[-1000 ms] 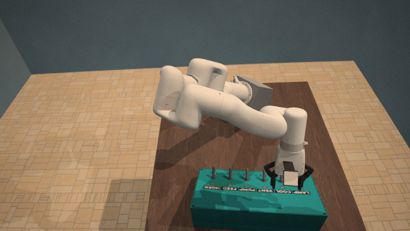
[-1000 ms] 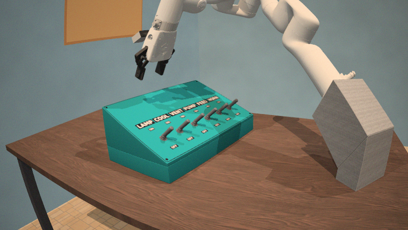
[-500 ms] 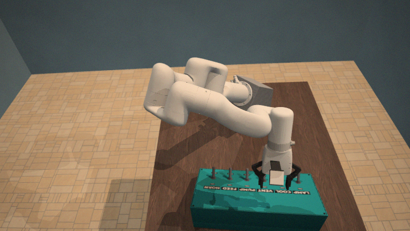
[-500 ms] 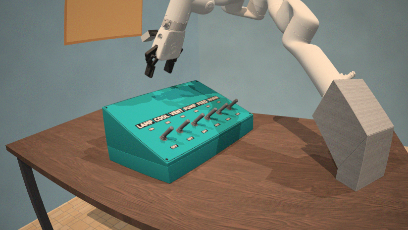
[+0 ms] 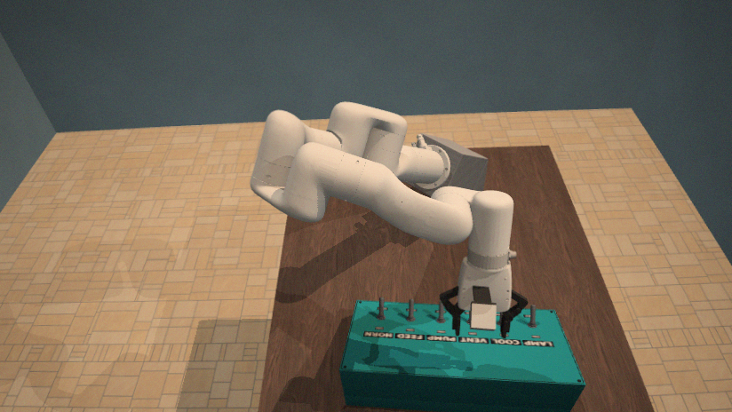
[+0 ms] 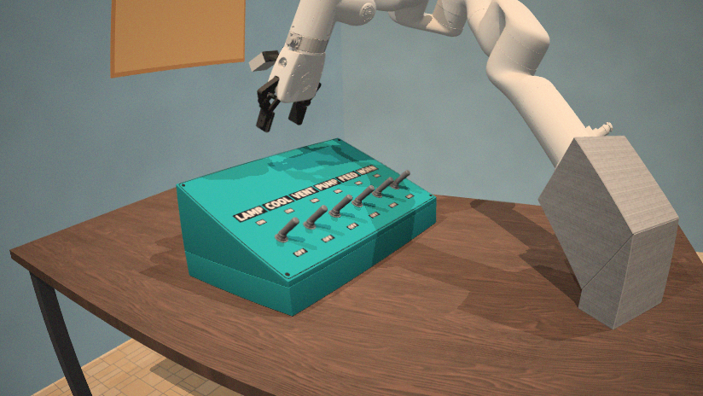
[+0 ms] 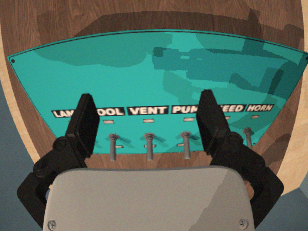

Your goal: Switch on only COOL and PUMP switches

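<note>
My gripper [image 6: 278,117] hangs wide open and holds nothing, above the back of the teal console [image 6: 235,191] — well clear of it. The console sits on the wooden table [image 6: 442,305]. Its COOL switch [image 6: 315,217] and PUMP switch [image 6: 363,195] — like the four beside them — lean toward their OFF marks.

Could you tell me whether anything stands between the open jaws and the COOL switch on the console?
Nothing visible does. The gripper hangs open and empty in the air above the console, and only open space lies between it and the COOL switch. LAMP and VENT flank it closely.
</note>
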